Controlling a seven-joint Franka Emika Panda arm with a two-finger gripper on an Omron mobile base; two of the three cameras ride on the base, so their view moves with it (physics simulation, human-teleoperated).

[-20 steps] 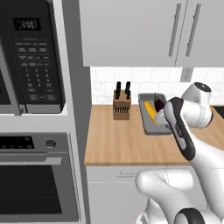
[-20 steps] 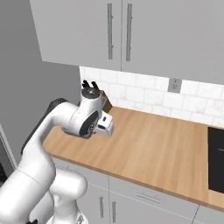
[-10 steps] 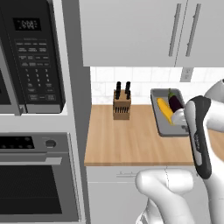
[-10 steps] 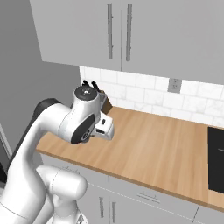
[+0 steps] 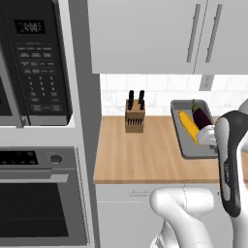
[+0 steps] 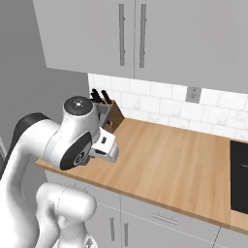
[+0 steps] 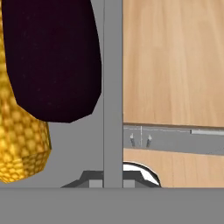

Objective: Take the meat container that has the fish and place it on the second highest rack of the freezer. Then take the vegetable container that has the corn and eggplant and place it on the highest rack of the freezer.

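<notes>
The grey vegetable container (image 5: pixel 186 145) hangs tilted above the wooden counter (image 5: pixel 145 155). In it lie the yellow corn (image 5: pixel 189 127) and the dark purple eggplant (image 5: pixel 202 117), side by side. My gripper (image 5: pixel 208 137) is shut on the container's right rim. The hand view looks along that rim (image 7: pixel 113 87), with the gripper (image 7: pixel 113 178) pinching it at the bottom, the corn (image 7: pixel 22 144) and eggplant (image 7: pixel 52 57) to its left. The freezer, its racks and the meat container with the fish are out of view.
A knife block (image 5: pixel 135 117) stands at the back of the counter by the tiled wall, also seen as the knife block (image 6: pixel 112 118) behind my arm. A microwave (image 5: pixel 36 68) and wall oven (image 5: pixel 41 198) fill the left. Wall cabinets (image 5: pixel 169 34) hang overhead. A dark cooktop (image 6: pixel 240 174) lies far right.
The arm has swung and carried the vegetable container to the right over the counter, away from the knife block. The gripper has stayed shut on its rim.
</notes>
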